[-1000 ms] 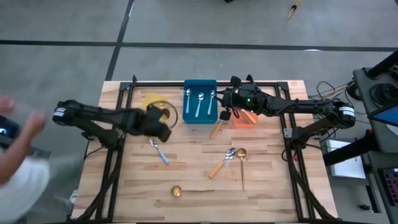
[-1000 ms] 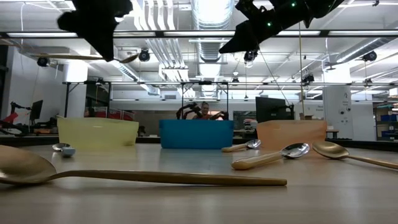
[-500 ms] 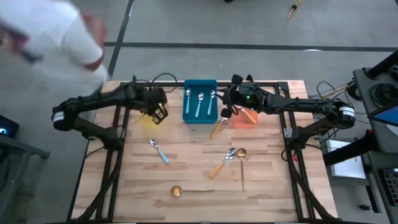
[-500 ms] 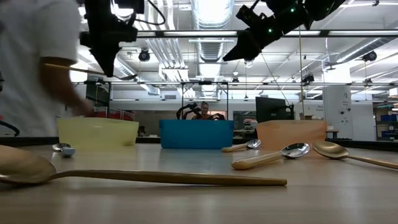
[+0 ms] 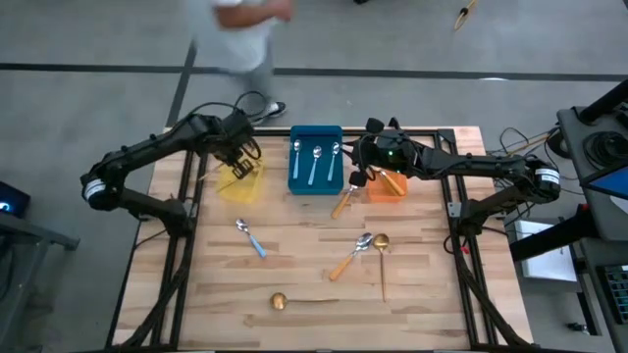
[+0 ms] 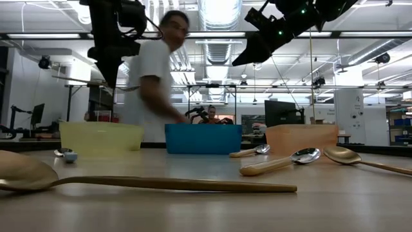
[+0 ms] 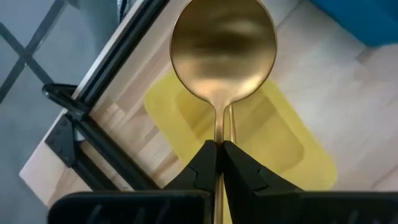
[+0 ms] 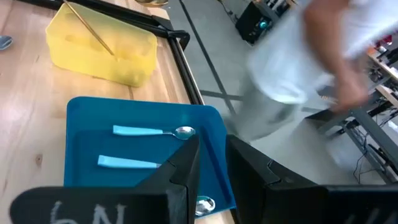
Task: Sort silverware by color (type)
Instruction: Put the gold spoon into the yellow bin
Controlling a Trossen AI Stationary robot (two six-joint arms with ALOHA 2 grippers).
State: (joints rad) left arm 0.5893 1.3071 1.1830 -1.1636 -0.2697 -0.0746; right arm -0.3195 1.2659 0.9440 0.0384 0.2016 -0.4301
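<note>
Left wrist view alone shows gold spoon [image 7: 222, 53] clamped over yellow bin [image 7: 292, 146].

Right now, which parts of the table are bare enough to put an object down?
The wood right of the gold spoon is bare, and so is the front-left corner below the blue-handled spoon. The back is crowded: yellow bin, blue bin, orange bin, both arms.

1. We see a gold spoon [image 7: 222, 46] pinched by its thin handle, bowl hanging over the yellow bin [image 7: 292, 149].
2. Three blue-handled spoons [image 5: 316, 163] lie in the blue bin [image 5: 299, 181].
3. Loose on the table [image 5: 432, 284]: one blue-handled [image 5: 251, 238], two orange-handled [image 5: 348, 260], two gold (one nearest us) [image 5: 304, 301].
</note>
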